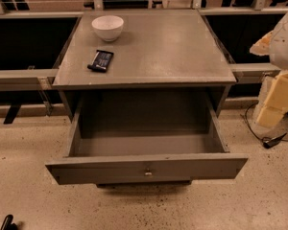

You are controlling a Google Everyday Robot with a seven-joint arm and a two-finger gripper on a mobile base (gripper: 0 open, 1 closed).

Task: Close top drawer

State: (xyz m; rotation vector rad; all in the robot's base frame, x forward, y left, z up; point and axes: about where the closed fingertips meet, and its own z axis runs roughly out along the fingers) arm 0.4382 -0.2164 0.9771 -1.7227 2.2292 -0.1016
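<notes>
The top drawer [146,169] is pulled far out of the grey cabinet [149,56]. Its flat grey front faces me, with a small round metal knob [148,171] at the centre. The deep grey box [144,143] behind the front is empty. My open gripper, with pale yellow fingers below a white part of my arm [284,42], shows at the right edge, up and to the right of the drawer and apart from it.
A white bowl [108,28] and a dark packet [101,60] lie on the cabinet top. A black cable [266,139] is on the speckled floor at right. A small black object [7,222] is at the bottom left. Grey rails run behind the cabinet.
</notes>
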